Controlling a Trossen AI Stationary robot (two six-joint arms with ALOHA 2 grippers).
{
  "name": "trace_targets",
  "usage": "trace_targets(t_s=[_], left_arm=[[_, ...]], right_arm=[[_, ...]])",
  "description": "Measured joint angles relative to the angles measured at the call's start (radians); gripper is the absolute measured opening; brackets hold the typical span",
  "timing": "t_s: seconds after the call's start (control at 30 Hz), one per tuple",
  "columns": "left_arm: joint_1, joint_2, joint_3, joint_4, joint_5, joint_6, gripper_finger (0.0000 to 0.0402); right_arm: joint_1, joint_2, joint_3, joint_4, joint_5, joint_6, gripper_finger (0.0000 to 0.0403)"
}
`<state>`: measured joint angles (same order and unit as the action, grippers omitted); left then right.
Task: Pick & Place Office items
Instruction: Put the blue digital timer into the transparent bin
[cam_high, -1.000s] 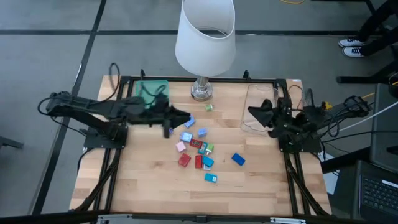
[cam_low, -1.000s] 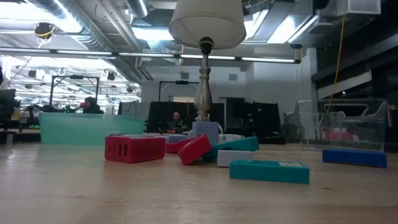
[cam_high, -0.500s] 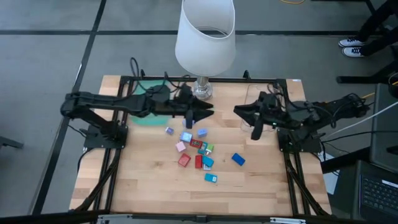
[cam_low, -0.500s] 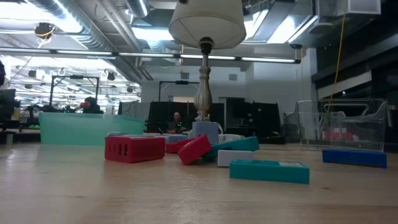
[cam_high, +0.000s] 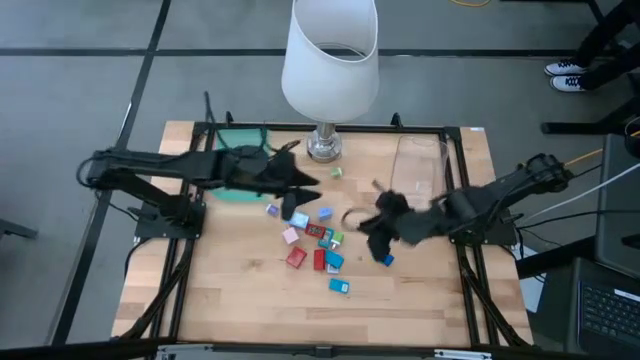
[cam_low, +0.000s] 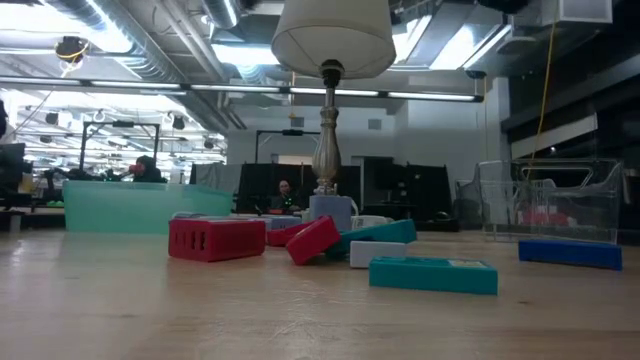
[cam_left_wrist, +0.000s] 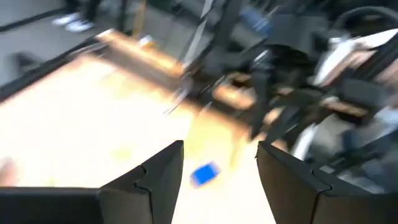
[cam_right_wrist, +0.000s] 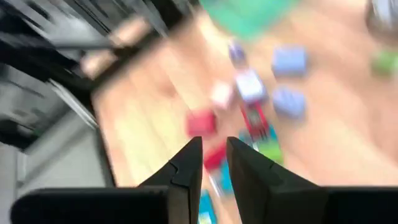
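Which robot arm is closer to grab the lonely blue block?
The right one, probably. Its tool hangs right beside the blue block, while the left tool is over by the pile of pieces.

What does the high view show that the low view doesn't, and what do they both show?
Only the high view shows the two arms: the left gripper over the far side of the scattered pieces and the right gripper near the blue piece, plus the lamp shade from above. Only the low view shows the room behind the table, with a seated person far off. Both show the lamp, the green tray, the clear bin, and the red pieces.
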<state>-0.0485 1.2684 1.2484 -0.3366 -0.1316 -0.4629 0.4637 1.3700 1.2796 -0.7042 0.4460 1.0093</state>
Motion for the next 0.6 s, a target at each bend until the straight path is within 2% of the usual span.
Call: trace_targets(t_s=[0.17,0.27,0.37,0.47,0.6], left_arm=[[-0.116,-0.134,0.000,-0.231,-0.218,-0.023,0.0199],[-0.185,-0.178,0.000,-0.385,-0.326,-0.096,0.0198],[-0.239,-0.198,0.000,-0.509,-0.416,-0.190,0.0198],[-0.280,-0.196,0.000,-0.550,-0.454,-0.236,0.0198],[-0.301,-0.182,0.000,-0.548,-0.451,-0.252,0.0198]], right_arm=[[0.073,0.140,0.023,-0.171,-0.064,0.235,0.0081],[0.110,0.229,0.023,-0.271,-0.211,0.318,0.0098],[0.132,0.308,0.022,-0.321,-0.333,0.318,0.0132],[0.138,0.354,0.022,-0.327,-0.358,0.292,0.0176],[0.117,0.377,0.022,-0.332,-0.366,0.245,0.0235]])
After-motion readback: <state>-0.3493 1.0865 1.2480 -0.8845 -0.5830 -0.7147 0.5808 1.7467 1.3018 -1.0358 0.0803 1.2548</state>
